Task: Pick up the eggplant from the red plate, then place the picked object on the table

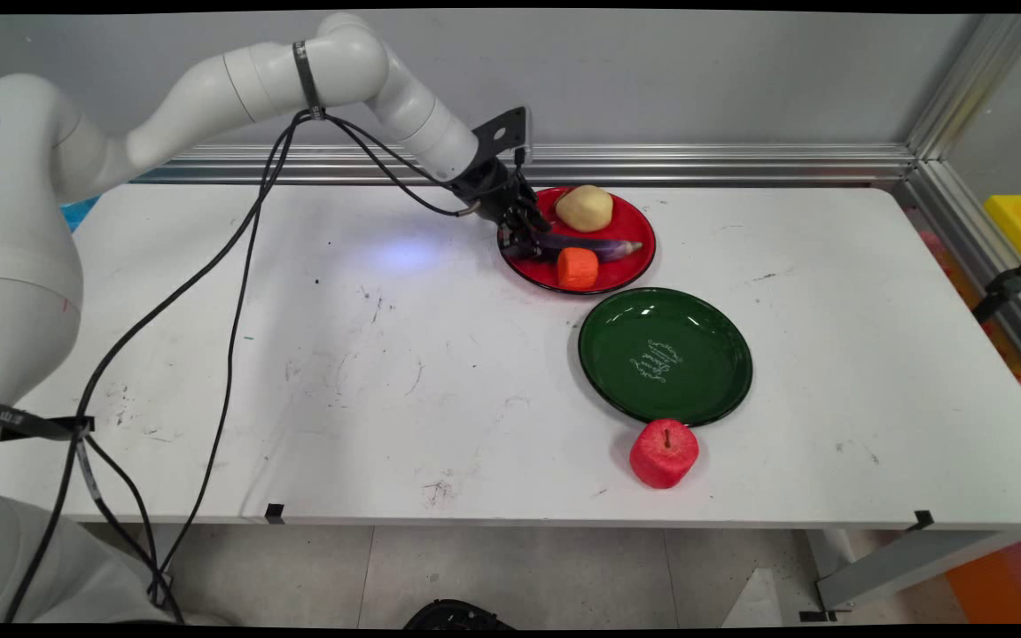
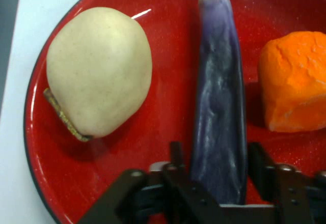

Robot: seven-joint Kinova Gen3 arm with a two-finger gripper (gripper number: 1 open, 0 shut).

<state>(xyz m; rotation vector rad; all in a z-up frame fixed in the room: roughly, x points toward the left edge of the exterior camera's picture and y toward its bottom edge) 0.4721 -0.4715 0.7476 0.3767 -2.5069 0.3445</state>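
A long purple eggplant (image 1: 595, 247) lies across a red plate (image 1: 627, 266) at the table's back middle. On the same plate are a pale potato (image 1: 584, 207) and an orange carrot chunk (image 1: 578, 268). My gripper (image 1: 524, 241) is down at the plate's left side, over the eggplant's near end. In the hand view the eggplant (image 2: 219, 81) runs up between the two fingers of the gripper (image 2: 216, 152), which press its sides. The potato (image 2: 99, 71) sits to its left and the carrot chunk (image 2: 295, 81) to its right on the red plate (image 2: 173, 56).
A dark green plate (image 1: 710, 341) with white lettering lies in front of the red plate, nothing on it. A red apple (image 1: 664, 453) stands on the table just at its near rim. Black cables hang from the arm over the table's left part.
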